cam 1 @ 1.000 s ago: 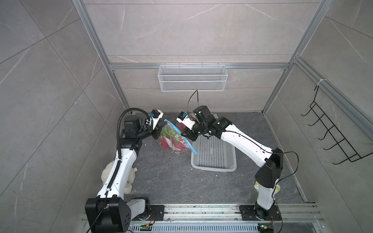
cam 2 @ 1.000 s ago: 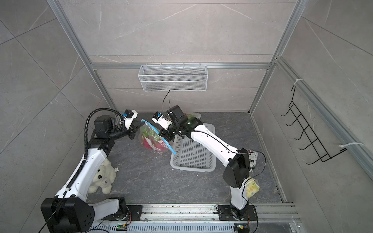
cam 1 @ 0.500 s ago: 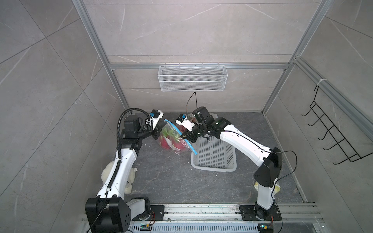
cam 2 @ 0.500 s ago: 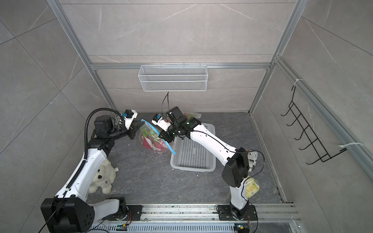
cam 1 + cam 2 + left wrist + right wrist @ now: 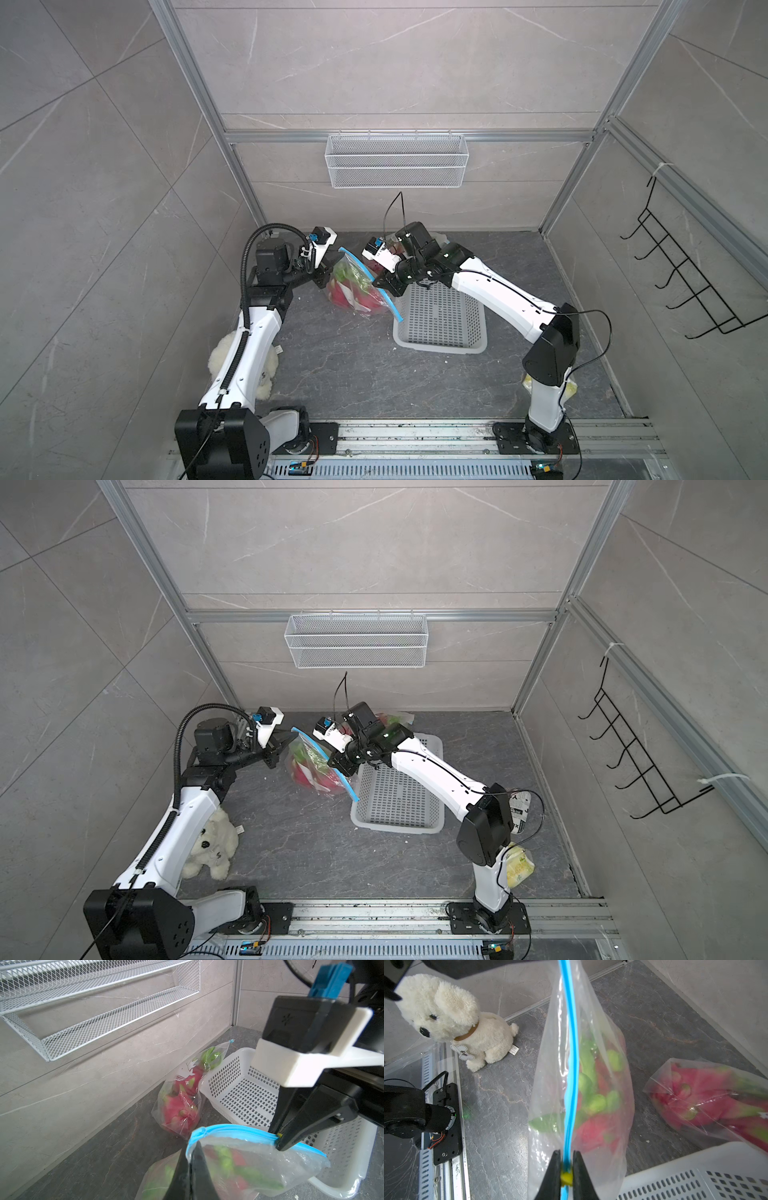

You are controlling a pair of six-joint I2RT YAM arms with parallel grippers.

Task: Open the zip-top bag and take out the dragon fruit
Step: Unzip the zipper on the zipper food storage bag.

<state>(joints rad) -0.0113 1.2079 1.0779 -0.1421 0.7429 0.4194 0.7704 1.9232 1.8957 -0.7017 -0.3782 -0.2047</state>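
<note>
Bag: soft, slippery, heavy with fruit under both pincers. Clamped at zip end by left pincer, pinched at slider by right pincer. Best grip there.

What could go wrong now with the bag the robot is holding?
The right gripper pinches only the small yellow slider, so it might slip off and leave the bag shut. The left gripper holds just a thin corner of the zip-top bag; the dragon fruit inside may drag it loose.
</note>
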